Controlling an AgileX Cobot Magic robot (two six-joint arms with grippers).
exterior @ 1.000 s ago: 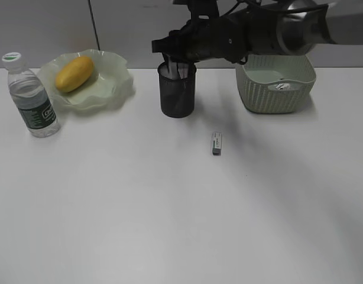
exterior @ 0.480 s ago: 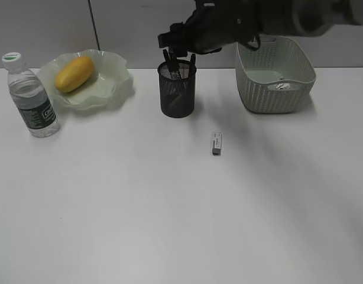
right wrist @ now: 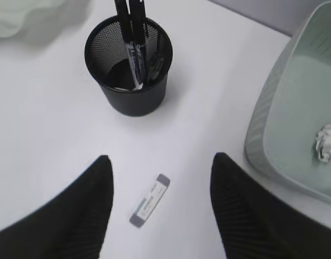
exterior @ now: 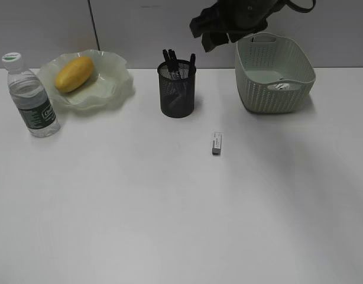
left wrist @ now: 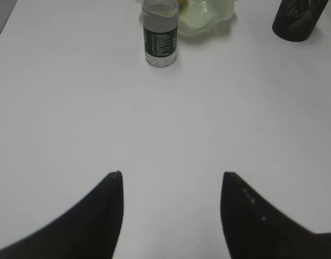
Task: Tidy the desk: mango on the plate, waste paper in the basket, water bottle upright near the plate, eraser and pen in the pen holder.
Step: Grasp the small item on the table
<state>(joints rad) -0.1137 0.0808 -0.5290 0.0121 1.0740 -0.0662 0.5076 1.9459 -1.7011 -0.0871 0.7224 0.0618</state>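
Eraser, small grey-white block (right wrist: pixel 150 200), lies on our white bench (right wrist: pixel 57 124) directly beneath our right arm's open, empty jaws, long axis diagonal across their gap.

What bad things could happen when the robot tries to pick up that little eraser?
The small grey-white eraser lies flat on the plain white desk, so the right gripper's open jaws might scrape the top or push it away instead of gripping it. The black wire-mesh pen holder is narrow and already holds black pens sticking up, so a dropped eraser could hit them and bounce out, or the gripper could nudge the holder over.
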